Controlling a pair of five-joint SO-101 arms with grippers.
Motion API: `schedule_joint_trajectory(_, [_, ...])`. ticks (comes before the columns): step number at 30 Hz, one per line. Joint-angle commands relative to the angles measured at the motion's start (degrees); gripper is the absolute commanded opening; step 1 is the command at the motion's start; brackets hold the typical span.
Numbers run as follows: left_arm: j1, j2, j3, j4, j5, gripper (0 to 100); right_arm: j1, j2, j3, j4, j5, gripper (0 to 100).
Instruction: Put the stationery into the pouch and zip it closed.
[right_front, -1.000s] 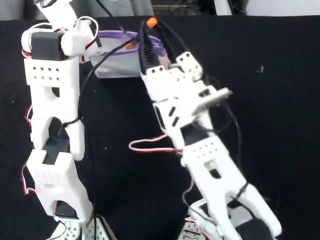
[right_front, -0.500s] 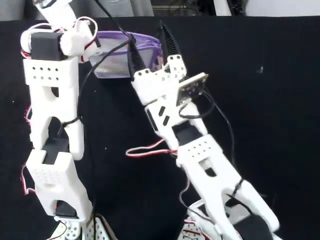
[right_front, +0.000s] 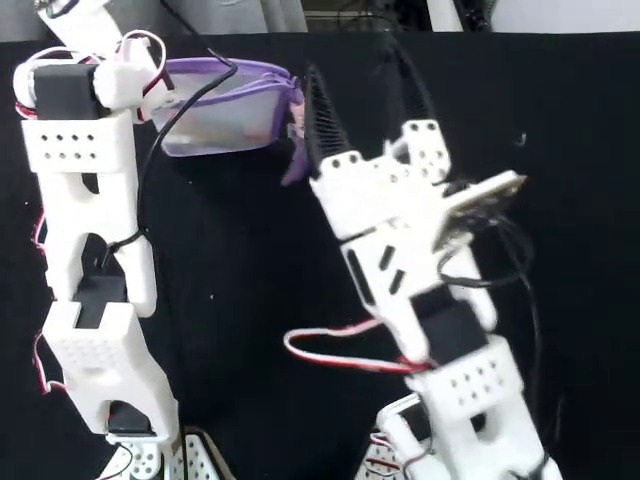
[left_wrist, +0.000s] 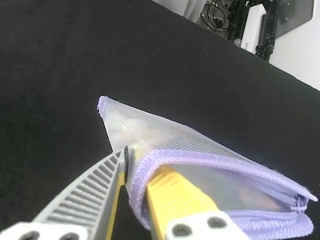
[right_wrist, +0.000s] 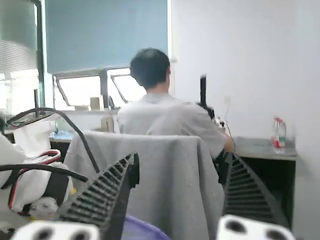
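Note:
The pouch (right_front: 225, 110) is translucent mesh with purple zip trim, at the far left of the black table, with pale shapes showing faintly inside. My left gripper (left_wrist: 131, 162) is shut on the pouch's (left_wrist: 200, 155) rim at one end, a yellow finger (left_wrist: 172, 197) inside and a grey finger (left_wrist: 87, 197) outside. The zip pull (left_wrist: 300, 202) sits at the other end and the mouth looks parted. My right gripper (right_front: 360, 75) stands open just right of the pouch with nothing between its fingers. In the right wrist view that gripper (right_wrist: 175, 200) is raised, with a bit of purple rim (right_wrist: 142, 230) below.
A purple tab (right_front: 295, 160) hangs from the pouch's right end. Black table cloth (right_front: 560, 150) spreads to the right and front. The arms' white bases and red cables (right_front: 340, 355) stand at the near edge.
The right gripper swung from over the pouch's mouth to the right and tipped upward, opening. An orange-tipped item at its fingertips a second ago is out of sight. Left arm and pouch shifted slightly left.

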Motion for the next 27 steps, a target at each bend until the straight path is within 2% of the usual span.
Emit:
schedule_joint_trajectory(1, [-0.7,-4.9,-1.5,-0.1,0.9,3,1.0,-2.6,-5.4,14.9,0.1,25.4])
schedule_joint_trajectory(6, [-0.6,-4.9,-1.5,-0.1,0.9,3,0.4,-0.5,4.1,13.1,1.8,25.4])
schedule_joint_trajectory(10, [-0.6,-4.9,-1.5,-0.1,0.9,3,-1.5,4.1,13.5,1.9,9.6,25.4])
schedule_joint_trajectory(12, [-0.6,-4.9,-1.5,-0.1,0.9,3,-1.5,7.4,15.4,-2.6,10.9,25.4])
schedule_joint_trajectory(22, [-0.8,-4.9,-1.4,-0.1,0.9,3,-1.5,26.3,6.9,-4.9,10.9,25.4])
schedule_joint_trajectory(27, [-0.7,-4.9,-1.1,-0.1,0.9,3,-1.3,32.8,6.2,-15.6,11.2,25.4])
